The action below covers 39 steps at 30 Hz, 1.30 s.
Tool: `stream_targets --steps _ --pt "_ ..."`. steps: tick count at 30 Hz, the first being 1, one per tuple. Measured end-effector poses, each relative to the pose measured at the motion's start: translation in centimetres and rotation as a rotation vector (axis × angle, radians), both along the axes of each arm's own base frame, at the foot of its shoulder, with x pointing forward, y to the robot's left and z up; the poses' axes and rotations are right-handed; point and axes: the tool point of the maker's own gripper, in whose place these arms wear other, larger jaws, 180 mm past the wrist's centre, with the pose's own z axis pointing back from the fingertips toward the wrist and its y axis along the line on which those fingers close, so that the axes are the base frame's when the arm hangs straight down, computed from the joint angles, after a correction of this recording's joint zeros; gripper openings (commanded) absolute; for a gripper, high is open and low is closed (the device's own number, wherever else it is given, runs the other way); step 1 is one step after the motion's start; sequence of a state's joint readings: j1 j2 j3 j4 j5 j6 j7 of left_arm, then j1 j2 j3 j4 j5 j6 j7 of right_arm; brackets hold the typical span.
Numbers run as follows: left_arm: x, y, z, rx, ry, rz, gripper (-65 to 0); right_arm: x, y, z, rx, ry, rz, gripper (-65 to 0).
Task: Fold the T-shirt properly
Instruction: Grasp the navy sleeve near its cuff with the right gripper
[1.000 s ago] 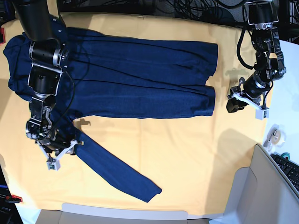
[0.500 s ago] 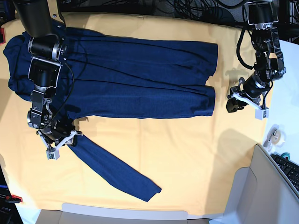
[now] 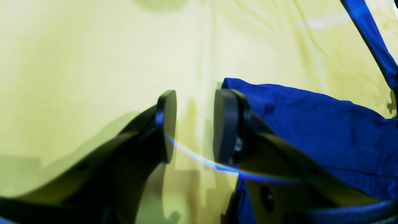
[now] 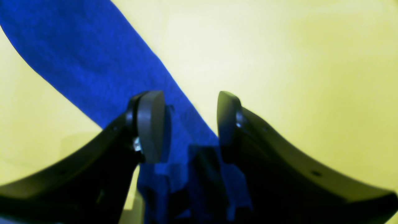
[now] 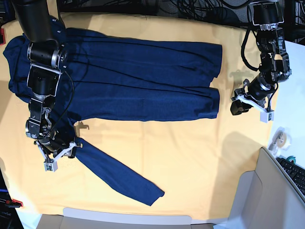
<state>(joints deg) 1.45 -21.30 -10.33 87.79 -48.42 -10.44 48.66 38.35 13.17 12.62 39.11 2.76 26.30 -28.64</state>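
Over the sleeve near the shoulder, the right gripper [image 5: 61, 151] hangs with fingers [image 4: 150, 124] spread, pinching nothing. The long-sleeved shirt [image 5: 143, 81] lies flat across the yellow cloth [image 5: 190, 157] on the worktop. Beside its hem, the left gripper [image 5: 237, 107] holds its fingers [image 3: 225, 124] spread, empty.

Plain dark navy shirt [image 5: 143, 88], unprinted, across the upper frame; yellow-orange cloth [image 5: 190, 157] beneath; black arms at both sides; white table edge [image 5: 293, 81] at right
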Motion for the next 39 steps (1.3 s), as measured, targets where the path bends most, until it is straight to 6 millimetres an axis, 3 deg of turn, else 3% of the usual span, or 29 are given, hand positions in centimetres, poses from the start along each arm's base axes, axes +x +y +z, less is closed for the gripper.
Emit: stream_targets --steps 6,13,25,28,33,39 --pt "0.0 0.0 0.0 0.000 0.000 0.000 -44.8 -0.5 0.0 -0.7 0.000 0.014 0.001 -27.5" --pt "0.0 0.0 0.0 0.000 0.000 0.000 -44.8 -1.8 0.0 -2.4 0.003 0.032 -0.002 -27.5" --pt "0.0 0.0 0.0 0.000 0.000 0.000 -44.8 -2.5 -0.9 -3.1 0.060 0.004 -0.056 -28.0" --pt "0.0 0.0 0.0 0.000 0.000 0.000 -44.8 -2.4 -0.8 -3.3 0.073 -0.001 -0.063 -37.1" --pt "0.0 0.0 0.0 0.000 0.000 0.000 -44.8 -2.4 -0.1 -3.5 0.090 0.001 -0.069 -63.3" --pt "0.0 -0.4 -0.1 -0.015 -0.002 0.004 -44.8 -2.3 0.8 -3.2 0.079 -0.002 -0.051 -65.0"
